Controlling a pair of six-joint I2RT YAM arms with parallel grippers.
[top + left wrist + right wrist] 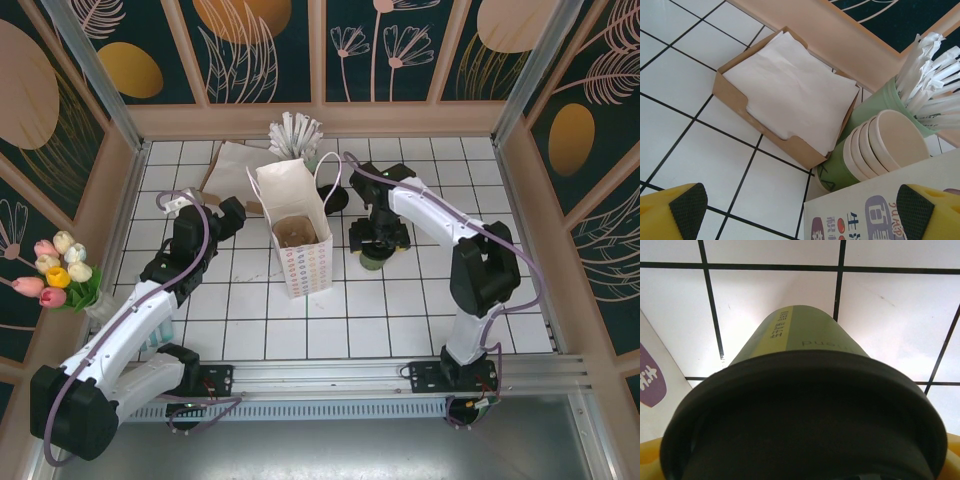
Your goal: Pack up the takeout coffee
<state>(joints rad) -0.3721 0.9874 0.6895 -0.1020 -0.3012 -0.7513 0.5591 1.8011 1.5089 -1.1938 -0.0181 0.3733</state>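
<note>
The takeout coffee (805, 390) is standing upright on the white tiled table (890, 315), close under the right wrist camera. Its dark round lid is spreading across the lower frame, and a yellow fingertip (647, 460) is peeking out at each bottom corner. The right claw (378, 242) is straddling the cup from above. I cannot tell whether it is pressing on the cup's sides.

A paler yellow-green stripe is running down the olive-green wall, carrying print too fine to read. Faint letters beside it are not resolving into a word.

Just left of the cup, the white paper bag (305, 262) is standing open and showing rows of small coloured marks. On the bag's far side, the left claw (801, 212) is hanging with its fingers wide apart, gripping nothing.
</note>
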